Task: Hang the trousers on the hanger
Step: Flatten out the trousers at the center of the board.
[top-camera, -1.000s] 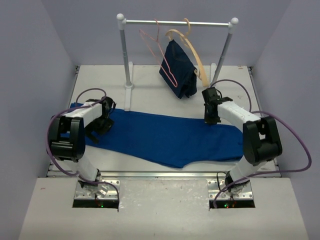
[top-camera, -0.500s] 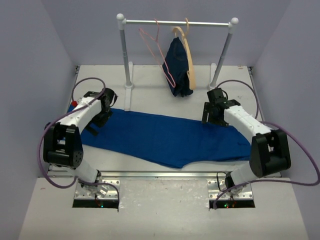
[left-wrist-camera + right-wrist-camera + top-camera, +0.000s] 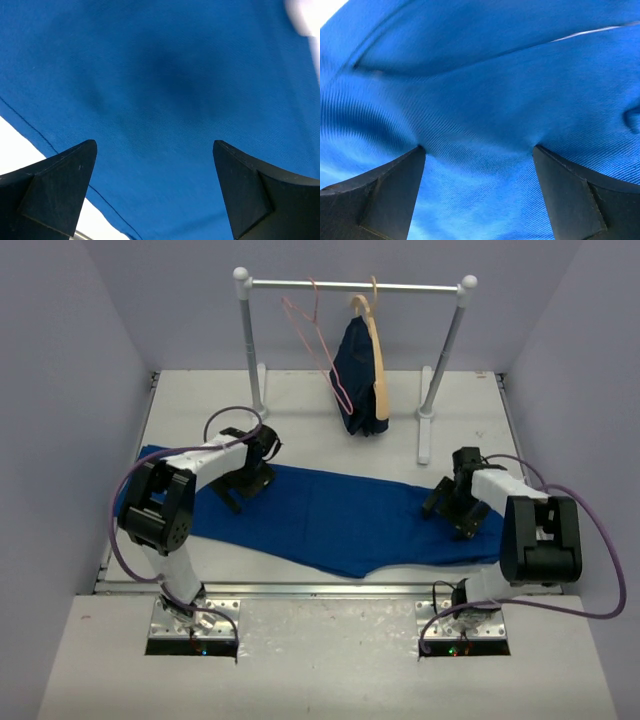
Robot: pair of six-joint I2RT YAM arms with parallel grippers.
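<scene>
The royal-blue trousers [image 3: 340, 515] lie spread flat across the table from left to right. The thin pink hanger [image 3: 318, 352] hangs by its hook on the rack's rail at the back, with nothing on it. My left gripper [image 3: 246, 480] is low over the trousers' left part near their far edge, open, with only cloth [image 3: 165, 75] under it [image 3: 154, 145]. My right gripper [image 3: 456, 511] stands open on the trousers' right end. In the right wrist view both of its fingertips [image 3: 479, 149] press into the cloth [image 3: 495, 90], and nothing is pinched between them.
A white clothes rack [image 3: 252, 350] stands at the back, its feet on the table. A pale wooden hanger [image 3: 378, 345] on its rail carries a dark navy garment [image 3: 356, 375] beside the pink hanger. Bare white table [image 3: 20, 145] shows past the trousers' hem.
The right gripper has opened and moved right and nearer, down onto the trousers' right end. The left gripper has slid right along the trousers. The navy garment has swung and turned edge-on.
</scene>
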